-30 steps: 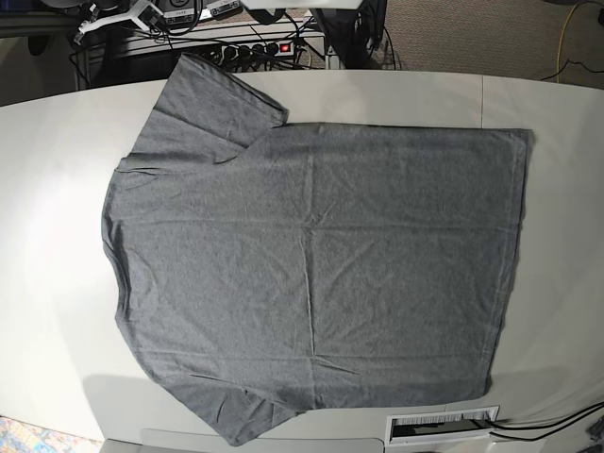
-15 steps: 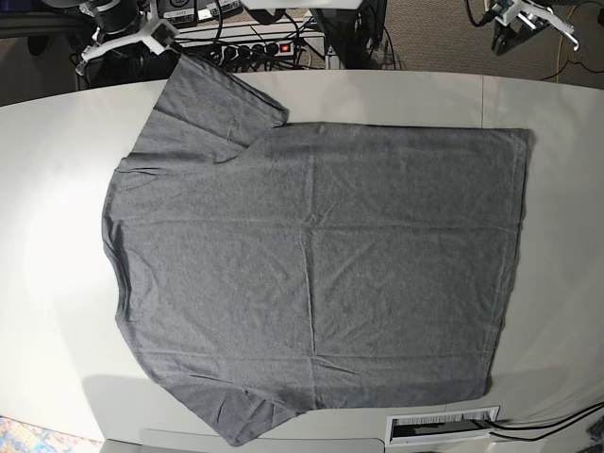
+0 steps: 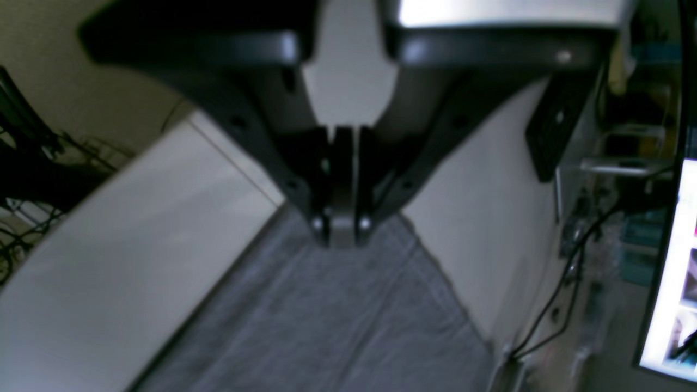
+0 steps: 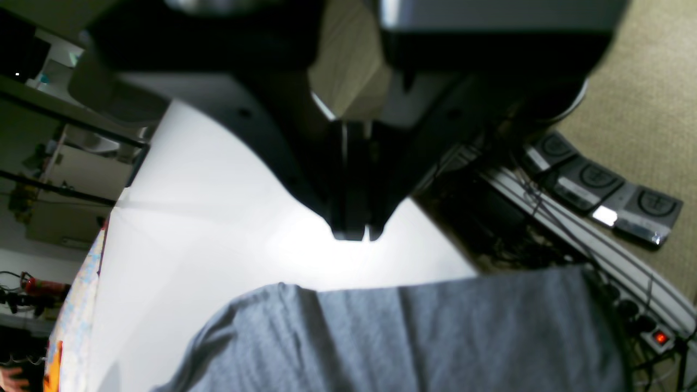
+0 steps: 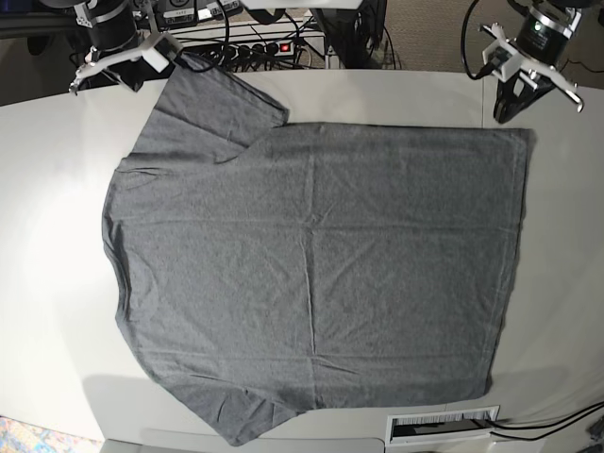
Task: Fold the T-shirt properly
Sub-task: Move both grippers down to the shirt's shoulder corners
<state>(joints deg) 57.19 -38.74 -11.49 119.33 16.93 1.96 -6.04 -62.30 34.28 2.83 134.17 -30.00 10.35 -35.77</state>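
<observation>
The grey T-shirt (image 5: 311,255) lies spread flat on the white table (image 5: 47,236), neckline to the left and hem to the right. My left gripper (image 5: 507,111) hangs shut just above the far hem corner, nothing between its fingers. The left wrist view shows the gripper (image 3: 342,231) closed over the T-shirt (image 3: 337,326). My right gripper (image 5: 135,79) is shut and empty beside the far sleeve, at the table's back edge. In the right wrist view the gripper (image 4: 353,231) hovers over bare table just past the T-shirt (image 4: 435,337).
Behind the table's far edge are a power strip with a red light (image 5: 257,47) and tangled cables. A white slotted plate (image 5: 442,425) sits at the near edge. Foot pedals (image 4: 599,185) lie on the carpet, and a lit monitor (image 3: 672,272) stands off to the side.
Both arms have come in from beyond the far edge: the left toward the hem corner, the right toward the far sleeve. The T-shirt has not moved.
</observation>
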